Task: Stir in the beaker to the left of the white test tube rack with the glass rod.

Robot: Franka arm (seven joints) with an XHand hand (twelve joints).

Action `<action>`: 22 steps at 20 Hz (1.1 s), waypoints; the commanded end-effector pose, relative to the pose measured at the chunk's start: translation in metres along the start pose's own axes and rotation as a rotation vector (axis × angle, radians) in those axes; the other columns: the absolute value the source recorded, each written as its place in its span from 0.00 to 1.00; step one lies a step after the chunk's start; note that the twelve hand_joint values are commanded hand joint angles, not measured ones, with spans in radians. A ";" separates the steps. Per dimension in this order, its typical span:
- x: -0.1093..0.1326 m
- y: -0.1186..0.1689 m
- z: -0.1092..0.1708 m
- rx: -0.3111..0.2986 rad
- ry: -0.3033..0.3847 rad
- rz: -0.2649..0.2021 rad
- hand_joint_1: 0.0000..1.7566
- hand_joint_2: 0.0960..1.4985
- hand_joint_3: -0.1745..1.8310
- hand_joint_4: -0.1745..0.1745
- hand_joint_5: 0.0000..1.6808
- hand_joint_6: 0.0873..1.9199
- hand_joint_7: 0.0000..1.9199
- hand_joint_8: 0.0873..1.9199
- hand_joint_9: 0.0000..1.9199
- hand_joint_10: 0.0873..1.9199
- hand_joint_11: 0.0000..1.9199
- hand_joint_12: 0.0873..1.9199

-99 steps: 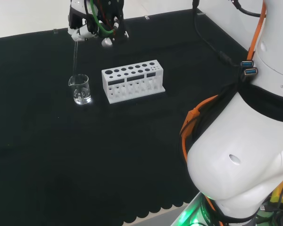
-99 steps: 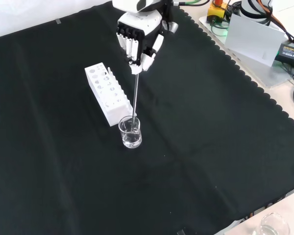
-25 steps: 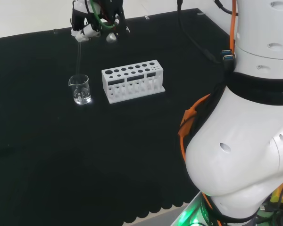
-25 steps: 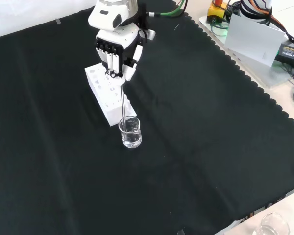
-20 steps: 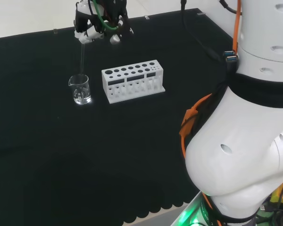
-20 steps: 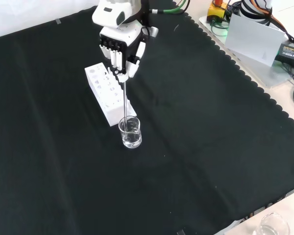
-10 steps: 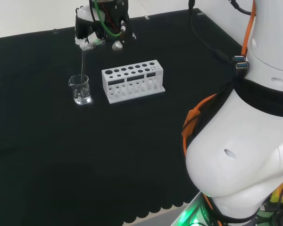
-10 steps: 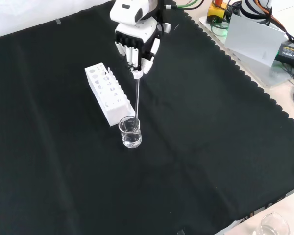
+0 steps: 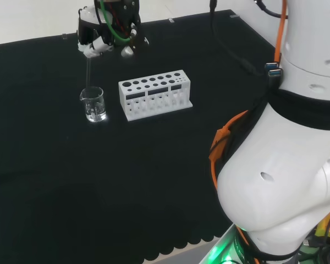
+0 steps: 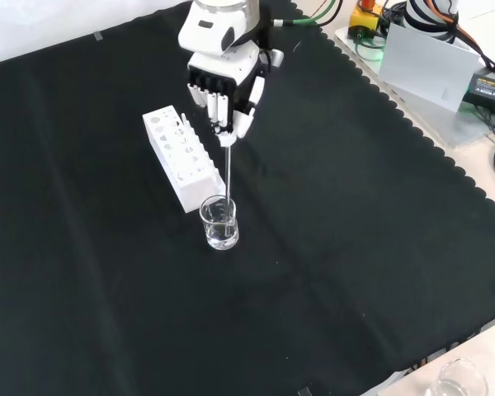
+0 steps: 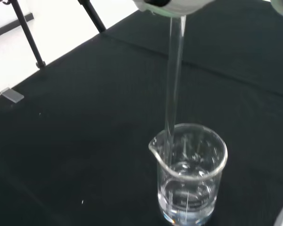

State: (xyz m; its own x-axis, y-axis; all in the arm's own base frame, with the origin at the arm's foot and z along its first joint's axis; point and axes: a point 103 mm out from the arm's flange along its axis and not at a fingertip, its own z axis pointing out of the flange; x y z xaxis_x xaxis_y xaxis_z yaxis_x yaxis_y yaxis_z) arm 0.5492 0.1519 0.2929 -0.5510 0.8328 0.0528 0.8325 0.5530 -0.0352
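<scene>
Robot hand [image 10: 223, 82] hangs above the tabletop [image 10: 355, 231] w/ fingers [image 10: 210, 103] curled down and thumb closed in, pinching the top end of the glass rod [image 10: 228, 169]. Rod runs nearly straight down from the fingertips, slightly tilted, into the beaker [image 10: 219, 223]; lower end sits inside the rim, near the spout side per wrist view, where the rod [image 11: 173, 75] enters the beaker [image 11: 191, 174] just beside the pouring lip. Can't tell if the tip touches the bottom.

Beaker is clear, upright on the black cloth, w/ a shallow layer of clear liquid at the bottom. It stands directly below the robot hand, well under it, rod bridging the gap between them. Hand itself doesn't touch the beaker.

Head view: robot hand [image 9: 102, 33] at top left, rod [image 9: 88, 74] dropping to the beaker [image 9: 93, 104], which stands just left of the white test tube rack [image 9: 155, 94], apart from it. Front view: the rack [image 10: 181, 157] lies up and left of the beaker, its near end just beside the beaker rim; the hand is over the beaker, beside the rack. Rack holes look empty from above.

Another clear vessel [image 10: 458, 381] sits at the lower right edge in the front view, off the cloth, well apart from the rest.
</scene>
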 end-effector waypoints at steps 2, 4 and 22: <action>-0.010 0.023 -0.003 -0.011 0.005 -0.011 0.75 0.67 0.00 0.00 0.81 0.15 0.73 0.15 0.95 0.16 0.90 0.22; -0.017 0.019 -0.006 -0.012 0.001 0.002 0.75 0.67 0.00 0.00 0.81 0.15 0.73 0.15 0.95 0.16 0.90 0.22; -0.001 -0.033 -0.015 -0.021 0.008 0.027 0.75 0.67 0.00 0.00 0.81 0.15 0.73 0.15 0.95 0.16 0.90 0.22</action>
State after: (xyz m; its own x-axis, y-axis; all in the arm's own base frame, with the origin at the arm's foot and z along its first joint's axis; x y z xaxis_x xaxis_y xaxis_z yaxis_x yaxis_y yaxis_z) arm 0.5315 0.1216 0.3047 -0.5168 0.8548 0.0470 0.8544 0.5184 -0.0360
